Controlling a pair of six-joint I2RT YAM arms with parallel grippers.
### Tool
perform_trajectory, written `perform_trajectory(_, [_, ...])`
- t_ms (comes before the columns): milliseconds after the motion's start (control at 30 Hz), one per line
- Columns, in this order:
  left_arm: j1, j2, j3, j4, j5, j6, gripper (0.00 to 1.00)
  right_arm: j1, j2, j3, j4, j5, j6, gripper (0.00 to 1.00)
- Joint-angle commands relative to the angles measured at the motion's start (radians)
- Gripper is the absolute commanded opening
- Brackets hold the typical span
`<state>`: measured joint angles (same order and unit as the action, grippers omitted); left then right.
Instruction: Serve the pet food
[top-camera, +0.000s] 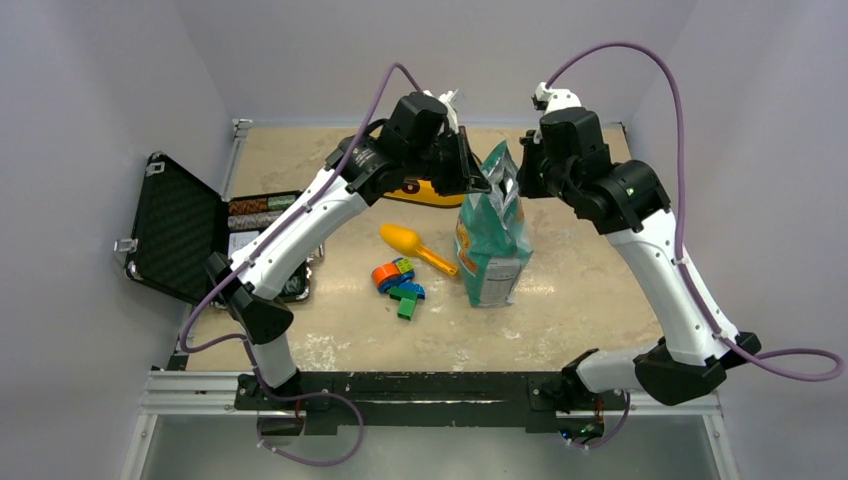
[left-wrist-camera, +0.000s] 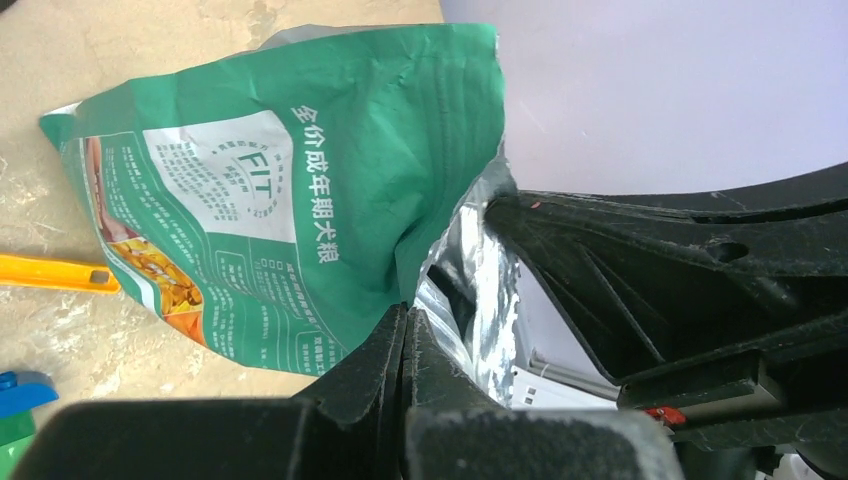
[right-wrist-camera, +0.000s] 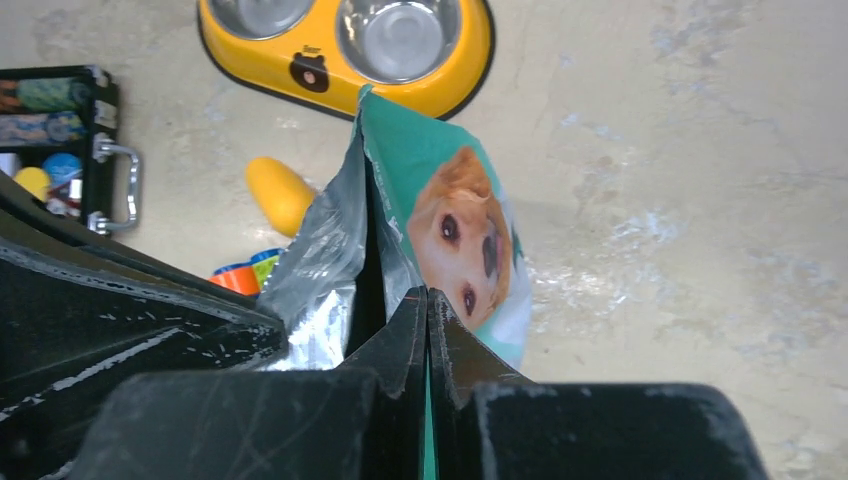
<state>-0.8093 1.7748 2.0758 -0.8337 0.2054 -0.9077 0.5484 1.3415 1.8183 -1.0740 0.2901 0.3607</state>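
Note:
The teal-green and white pet food bag stands upright mid-table with its top open, showing silver lining. My left gripper is shut on the bag's left top edge. My right gripper is shut on the right top edge, beside the printed golden dog. The kibble itself is hidden inside the bag. A yellow double pet bowl with two empty steel cups lies just behind the bag, partly hidden by my left arm in the top view. A yellow scoop lies left of the bag.
Colourful toy blocks lie in front of the scoop. An open black case with items inside sits at the left table edge. Grey walls enclose the table on three sides.

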Motion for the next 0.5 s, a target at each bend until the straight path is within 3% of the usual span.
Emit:
perform_trajectory(0, [0.017, -0.014, 0.045, -0.047, -0.067, 0.036, 0.0, 0.015, -0.028, 0.007, -0.076, 0.19, -0.088, 0.0])
perform_trajectory(333, [0.018, 0.025, 0.055, 0.057, 0.061, 0.016, 0.0, 0.016, -0.059, 0.013, -0.017, -0.032, -0.096, 0.0])
perform_trajectory(467, [0.017, 0.044, 0.058, 0.048, 0.049, 0.018, 0.07, 0.015, -0.075, 0.013, 0.02, -0.109, -0.083, 0.0])
